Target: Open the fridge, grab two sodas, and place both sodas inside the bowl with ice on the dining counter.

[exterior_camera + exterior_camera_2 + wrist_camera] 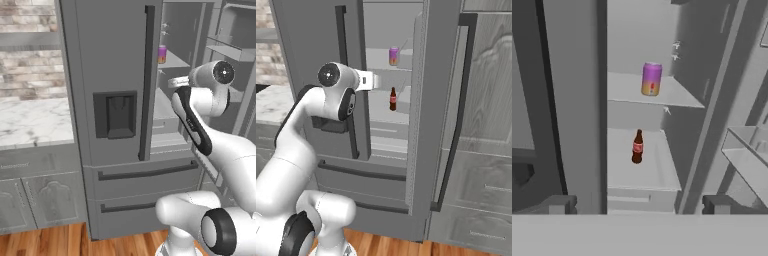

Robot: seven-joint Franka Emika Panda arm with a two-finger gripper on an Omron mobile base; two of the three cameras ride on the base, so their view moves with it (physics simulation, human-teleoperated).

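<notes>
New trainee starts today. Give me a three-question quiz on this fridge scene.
1. True or false: the right door of the fridge stands open.
2. Which drink sits on the higher shelf? A) purple can B) dark bottle
3. Fill in: the gripper jaws are ____, holding nothing.

Key: 1 true; 2 A; 3 open

Arm (311, 115) raised, elbow bent, wrist fwd, jaws wide apart, empty.
</notes>
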